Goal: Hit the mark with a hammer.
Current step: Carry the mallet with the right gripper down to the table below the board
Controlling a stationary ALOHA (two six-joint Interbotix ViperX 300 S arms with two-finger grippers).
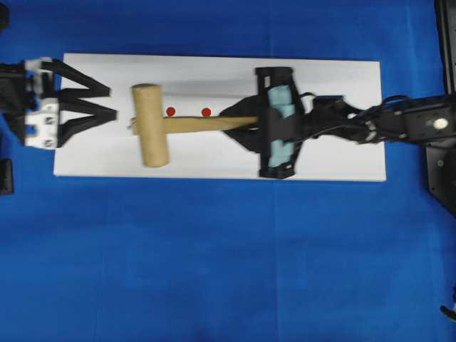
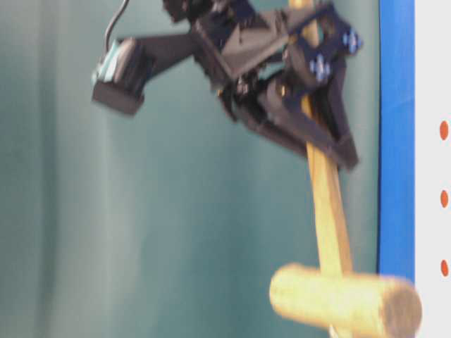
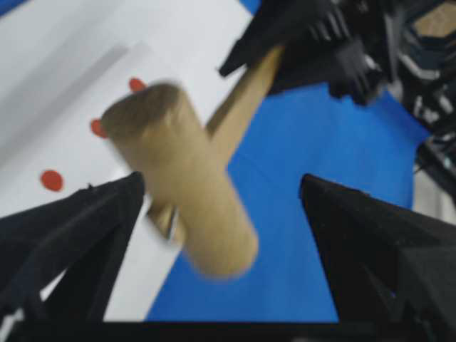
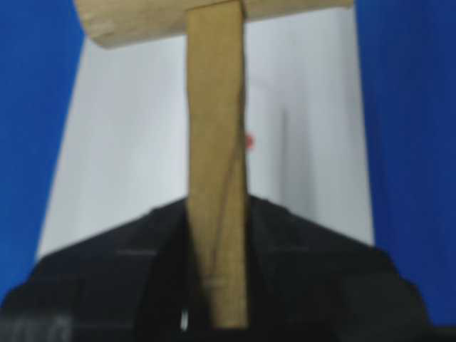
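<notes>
We hold the light tan wooden mallet with the thick cylindrical head and slim squared handle (image 1: 182, 125) in our right black gripper (image 1: 251, 122), whose jaws are clamped partway along that handle. Our left black gripper (image 1: 100, 104) stands with its jaws spread wide at the left end of the long white rectangular board (image 1: 214, 167), clear of the mallet head and holding nothing.

The main risk, as we judge it, lies in the grip. We pinch the handle partway along, so the heavy head hangs far out from the jaws; a quick swing could let the handle twist or slide between the pads, and the head would land off the small red round marks (image 1: 171, 111). More than one red dot shows on the board, so a loose strike may also fall between them or on the wrong one. The open left gripper sits just beyond the head, and an overreaching swing could clip it.

In the overhead view the mallet lies over the middle of the board, its handle running lengthwise along the board with the head toward the left arm. The head's own cylinder lies crosswise to the board. The table-level view shows the head lifted off the surface, not resting on it.
</notes>
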